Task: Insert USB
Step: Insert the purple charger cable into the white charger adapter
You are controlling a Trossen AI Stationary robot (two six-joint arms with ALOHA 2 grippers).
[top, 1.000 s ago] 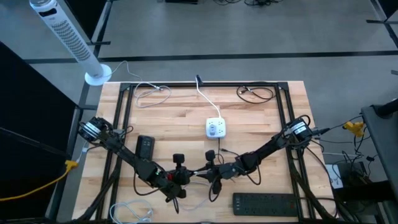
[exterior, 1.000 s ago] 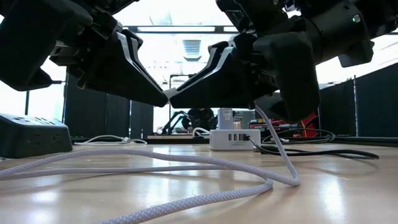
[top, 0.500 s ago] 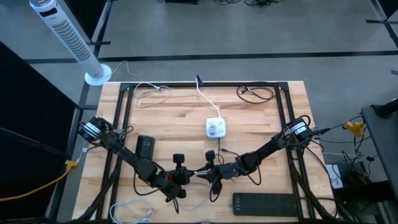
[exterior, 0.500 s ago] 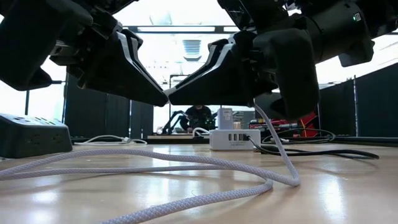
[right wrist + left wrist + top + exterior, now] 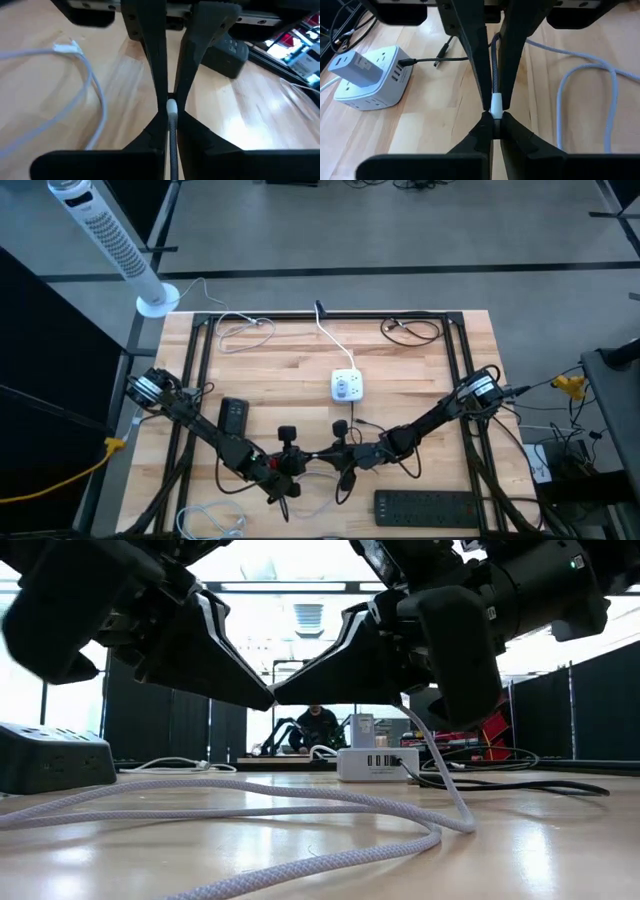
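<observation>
A pale braided USB cable ends in a white plug (image 5: 496, 106), held clear of the table near its front middle, where my two grippers meet tip to tip. My left gripper (image 5: 312, 460) and my right gripper (image 5: 326, 457) are both shut on that end. The rest of the cable (image 5: 440, 780) hangs from the right gripper and loops over the tabletop (image 5: 250, 810). The white charging hub (image 5: 347, 386) stands farther back at mid-table, its row of USB ports (image 5: 378, 761) facing the near edge. My left gripper pinches the tip of the plug (image 5: 171, 96) between its fingertips, coming in slanting down from the table's left. The plug is clear of the table. My right gripper pinches the plug's white sleeve (image 5: 171, 111) between its fingers, slanting down from the table's right. The fingers lie along the cable, which runs back between them (image 5: 171, 145). Behind the hold the cable hangs slack to the table.
A black power strip (image 5: 430, 505) lies at the near right edge and a black box (image 5: 233, 416) left of the grippers. A dark cable (image 5: 427, 61) leaves the hub. Loose cables lie at the far corners (image 5: 240, 330) and near left (image 5: 212, 520).
My right gripper has shut on the plug end of the cable while both arms kept their places. The stretch of cable hanging below it has swung a little toward the left.
</observation>
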